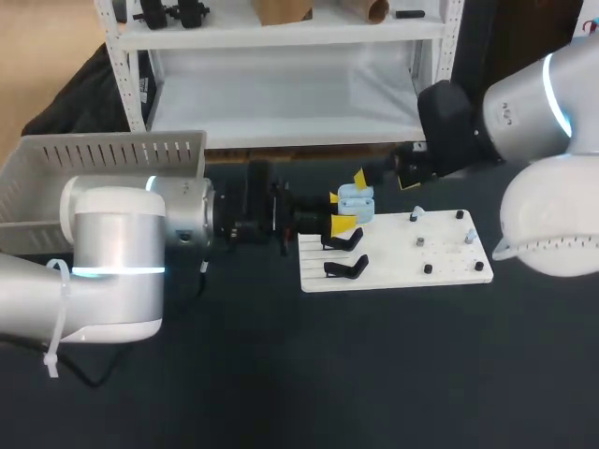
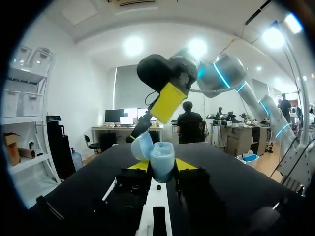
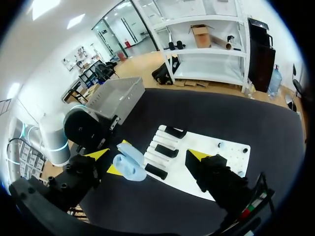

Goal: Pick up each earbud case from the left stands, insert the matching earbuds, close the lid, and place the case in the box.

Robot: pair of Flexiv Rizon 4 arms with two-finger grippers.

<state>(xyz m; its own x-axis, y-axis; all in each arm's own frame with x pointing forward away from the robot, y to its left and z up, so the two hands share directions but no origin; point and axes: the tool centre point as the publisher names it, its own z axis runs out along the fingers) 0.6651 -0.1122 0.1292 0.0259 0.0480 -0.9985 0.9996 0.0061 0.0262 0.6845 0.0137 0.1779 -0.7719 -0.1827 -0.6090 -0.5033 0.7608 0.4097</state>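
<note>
Earbud case (image 2: 160, 158) — one, pinched in left gripper (image 2: 162, 166); right gripper (image 1: 382, 193) spread; three stands (image 3: 166, 150).

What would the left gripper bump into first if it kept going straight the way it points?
Most likely the right gripper, which hangs just ahead of it. The left gripper, shut on the open light blue earbud case, points almost straight at it, though depth is hard to judge.

A black, matte table top (image 1: 309, 374) fills the scene, its surface softly and evenly lit.
</note>
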